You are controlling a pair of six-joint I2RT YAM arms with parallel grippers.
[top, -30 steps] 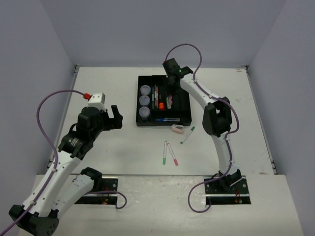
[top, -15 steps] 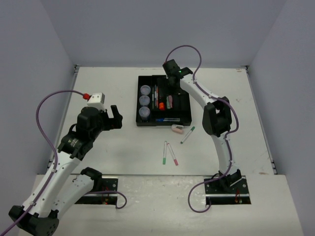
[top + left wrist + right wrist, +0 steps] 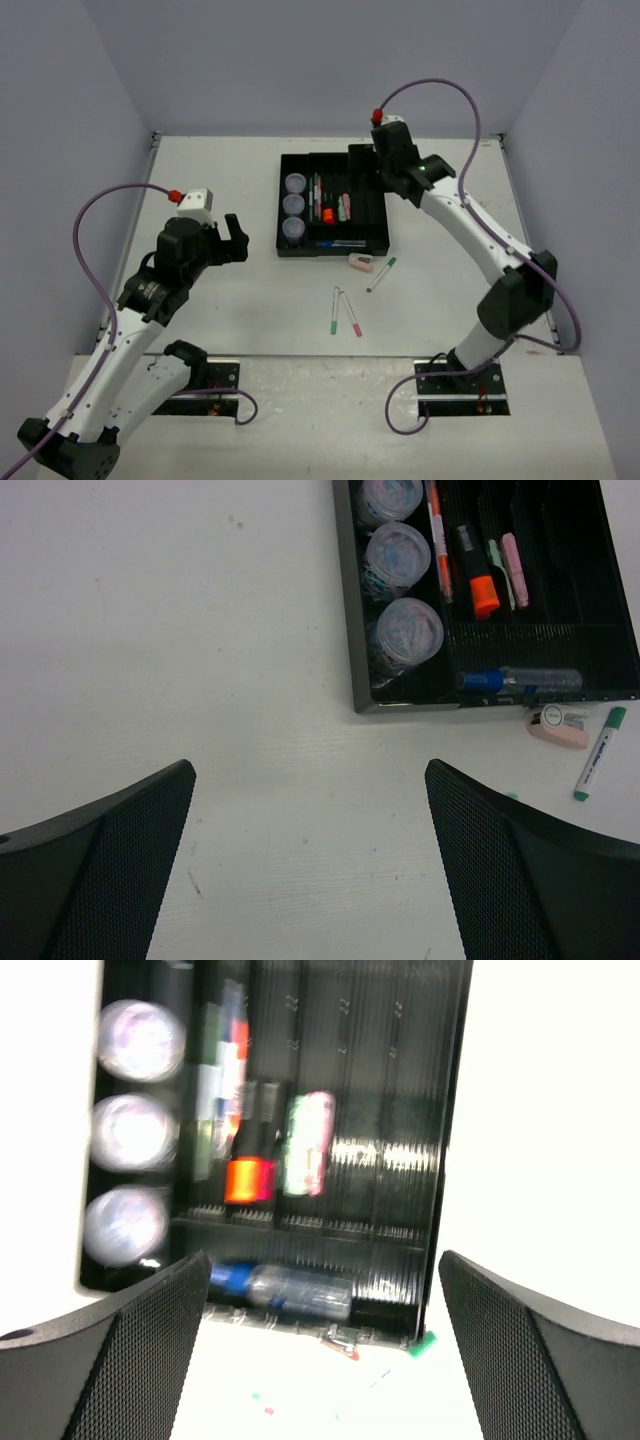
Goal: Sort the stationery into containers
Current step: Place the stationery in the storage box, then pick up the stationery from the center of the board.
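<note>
The black tray stands at the table's far middle. It holds three round pots, thin pens, an orange marker, a pink marker and a blue-capped tube. A pink eraser and a green-capped pen lie just in front of it. Two more pens lie nearer. My right gripper is open and empty above the tray's far right. My left gripper is open and empty over bare table left of the tray.
The left wrist view shows the tray's near left corner, the pots, the eraser and the green-capped pen. The right wrist view is blurred. Grey walls enclose the table.
</note>
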